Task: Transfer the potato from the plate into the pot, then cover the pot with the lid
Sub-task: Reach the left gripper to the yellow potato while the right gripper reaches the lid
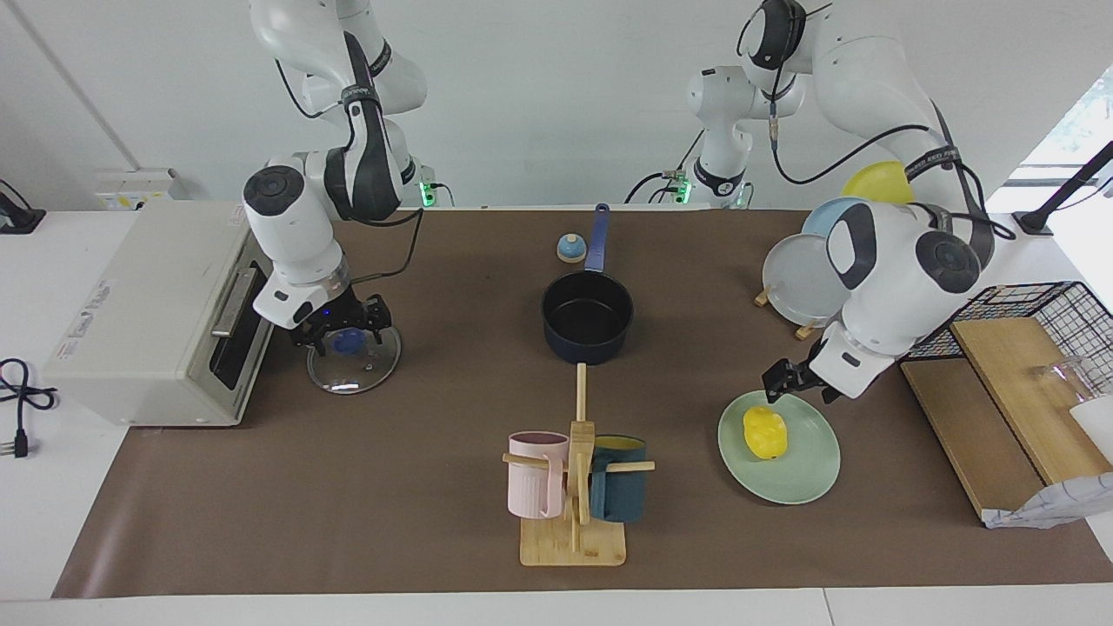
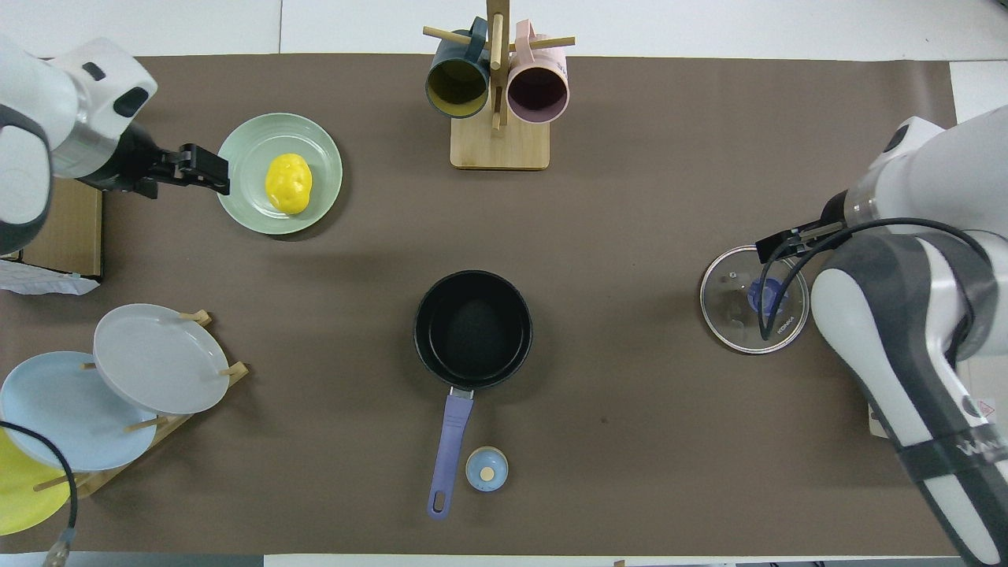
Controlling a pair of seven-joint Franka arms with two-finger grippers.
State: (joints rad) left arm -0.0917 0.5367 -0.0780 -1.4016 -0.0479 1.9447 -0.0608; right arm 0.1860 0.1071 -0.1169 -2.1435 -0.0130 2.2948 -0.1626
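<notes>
— Toward the left arm's end of the table, what is set up?

— From that end: the left gripper [image 1: 780, 381] hangs well above the plate [image 1: 804, 478], at the rim nearer that end, and its fingers look parted with nothing between them. The potato [image 1: 764, 433] lies on the plate, apart from the fingertips.

— And mid-table?

— The pot [image 1: 588, 315] stands empty, its handle pointing toward the robots, well apart from the plate.

— At the right arm's end?

— The lid [image 1: 354, 358] lies flat on the mat in front of the toaster oven [image 1: 148, 313]. The right gripper [image 1: 344, 332] sits right over the blue knob; it is open and has not closed on it.

— So how should the pick go?

— I'd judge the potato comes first. It looks glossy and lumpy, so the fingers should straddle its middle across the narrow width, come down squarely, and close gently so it doesn't squirt sideways. The lid should wait until the potato is in the pot.
</notes>
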